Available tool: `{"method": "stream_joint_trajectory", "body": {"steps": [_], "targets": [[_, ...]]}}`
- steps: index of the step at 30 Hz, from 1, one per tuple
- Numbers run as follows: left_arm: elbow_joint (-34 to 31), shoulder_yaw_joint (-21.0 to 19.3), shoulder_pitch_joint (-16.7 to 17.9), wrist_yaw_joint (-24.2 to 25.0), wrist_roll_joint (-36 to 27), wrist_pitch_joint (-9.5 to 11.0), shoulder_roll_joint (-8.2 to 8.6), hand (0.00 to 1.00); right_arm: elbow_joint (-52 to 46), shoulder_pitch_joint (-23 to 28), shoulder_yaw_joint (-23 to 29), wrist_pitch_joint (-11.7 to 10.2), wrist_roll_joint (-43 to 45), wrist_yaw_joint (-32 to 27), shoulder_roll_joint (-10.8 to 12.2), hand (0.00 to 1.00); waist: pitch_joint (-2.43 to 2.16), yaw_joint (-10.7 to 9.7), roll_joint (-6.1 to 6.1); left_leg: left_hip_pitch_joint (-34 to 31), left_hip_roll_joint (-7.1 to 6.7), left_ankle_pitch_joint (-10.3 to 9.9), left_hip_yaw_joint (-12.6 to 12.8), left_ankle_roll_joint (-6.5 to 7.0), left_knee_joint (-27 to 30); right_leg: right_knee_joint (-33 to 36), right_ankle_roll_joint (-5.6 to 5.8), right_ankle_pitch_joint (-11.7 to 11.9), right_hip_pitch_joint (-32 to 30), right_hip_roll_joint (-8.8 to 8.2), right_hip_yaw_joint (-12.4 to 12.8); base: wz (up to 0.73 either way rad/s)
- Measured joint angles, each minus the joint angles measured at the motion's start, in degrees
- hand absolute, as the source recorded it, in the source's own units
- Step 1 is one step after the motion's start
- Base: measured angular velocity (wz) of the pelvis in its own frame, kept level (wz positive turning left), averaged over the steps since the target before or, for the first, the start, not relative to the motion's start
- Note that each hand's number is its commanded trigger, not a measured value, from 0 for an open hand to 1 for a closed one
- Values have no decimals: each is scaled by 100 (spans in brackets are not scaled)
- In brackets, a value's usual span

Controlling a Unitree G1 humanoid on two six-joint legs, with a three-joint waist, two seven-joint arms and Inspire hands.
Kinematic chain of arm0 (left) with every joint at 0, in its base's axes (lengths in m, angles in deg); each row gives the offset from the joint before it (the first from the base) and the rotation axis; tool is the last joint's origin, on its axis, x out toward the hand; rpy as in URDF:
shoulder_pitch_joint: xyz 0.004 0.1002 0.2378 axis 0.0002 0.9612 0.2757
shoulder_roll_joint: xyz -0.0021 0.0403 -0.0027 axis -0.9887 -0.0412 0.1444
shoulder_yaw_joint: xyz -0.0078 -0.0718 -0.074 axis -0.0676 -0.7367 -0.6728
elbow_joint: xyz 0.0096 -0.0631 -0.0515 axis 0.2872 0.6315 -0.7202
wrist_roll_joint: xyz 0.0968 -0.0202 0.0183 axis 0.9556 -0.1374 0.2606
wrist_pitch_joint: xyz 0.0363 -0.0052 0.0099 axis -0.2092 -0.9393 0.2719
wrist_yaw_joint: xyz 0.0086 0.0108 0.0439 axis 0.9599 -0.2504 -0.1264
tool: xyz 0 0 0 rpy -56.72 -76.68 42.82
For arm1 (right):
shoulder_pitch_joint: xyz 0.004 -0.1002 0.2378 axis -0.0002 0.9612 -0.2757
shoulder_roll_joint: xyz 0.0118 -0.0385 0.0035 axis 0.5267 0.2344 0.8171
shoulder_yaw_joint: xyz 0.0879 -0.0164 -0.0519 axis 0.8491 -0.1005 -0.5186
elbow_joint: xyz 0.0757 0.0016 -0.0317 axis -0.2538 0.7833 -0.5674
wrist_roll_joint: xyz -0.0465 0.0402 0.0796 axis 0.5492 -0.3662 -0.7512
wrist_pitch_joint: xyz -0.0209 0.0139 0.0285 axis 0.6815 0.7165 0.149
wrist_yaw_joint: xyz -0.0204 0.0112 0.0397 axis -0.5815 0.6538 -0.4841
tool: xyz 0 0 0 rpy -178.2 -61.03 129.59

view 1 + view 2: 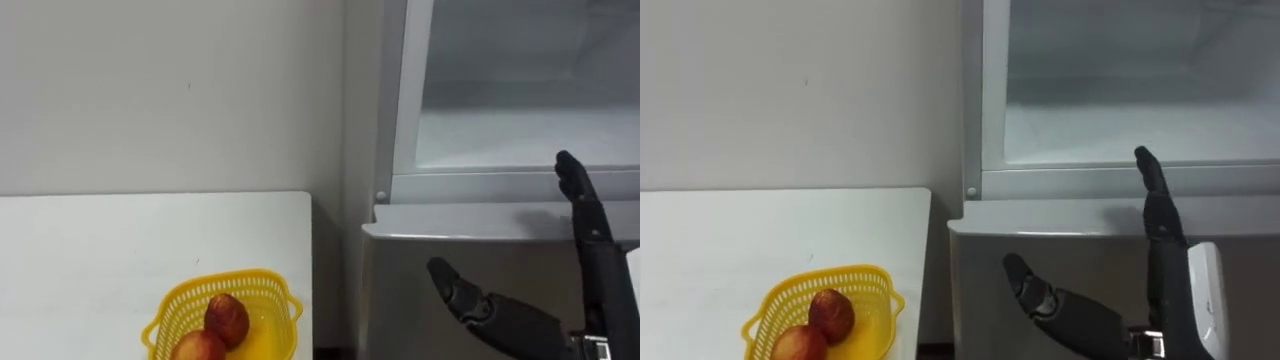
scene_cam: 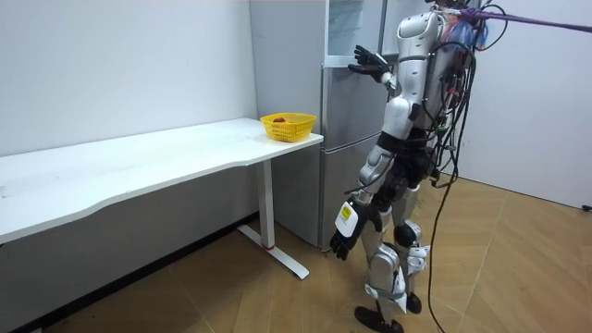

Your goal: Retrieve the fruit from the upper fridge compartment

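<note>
While its right hand (image 1: 590, 235) stands straight-fingered before the fridge (image 1: 470, 220), the room view shows the left hand (image 2: 342, 243) hanging.

upper fridge compartment (image 1: 520, 130) open ahead, lower door (image 1: 395, 300) below, table (image 1: 100, 250) and basket (image 1: 180, 295) left

Stands upright with right hand (image 1: 592, 232) raised, fingers straight and pointing up, thumb spread wide; lets left hand (image 2: 342, 244) hang beside the thigh.
</note>
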Motion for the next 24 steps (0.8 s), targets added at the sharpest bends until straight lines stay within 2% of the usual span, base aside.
{"method": "stream_joint_trajectory", "body": {"steps": [6,10,14,17,19,21,24], "targets": [[-6,16,12,-3,-127,-52,29,0,435,296,44,-318,254,-78,1,0,-20,-12,-23,23,18,-54,2,5,63,68,0,0,34,-13,9,0],[-103,21,102,-46,-116,-105,29,0,824,268,83,-530,373,-119,10,0,-45,-93,0,59,21,-90,-9,27,151,73,6,3,117,-49,-4,2],[-142,14,194,-121,-107,-155,35,0,997,555,85,-533,350,-177,94,0,-56,-165,15,61,19,-96,-10,32,179,81,10,5,120,-56,6,0],[-199,8,221,-121,-113,-224,49,0,1512,1055,86,-142,187,-144,263,0,-72,-165,49,51,18,-94,24,33,179,93,11,3,57,-56,42,-7],[-288,-16,270,-120,-116,-224,112,0,1751,1342,98,246,10,-108,291,0,-64,-144,85,26,29,-90,163,32,156,105,14,-3,-63,-47,179,-29],[-306,-15,296,-114,-119,-224,153,0,1750,1424,148,282,-50,-120,291,0,-60,-237,178,13,22,-88,202,35,126,120,20,-8,-110,-44,238,-21],[-303,-20,317,-115,-123,-224,116,0,1717,1405,284,282,-106,-249,289,0,-62,-300,136,50,26,-73,318,18,44,199,15,-43,-173,3,348,-15]]}}
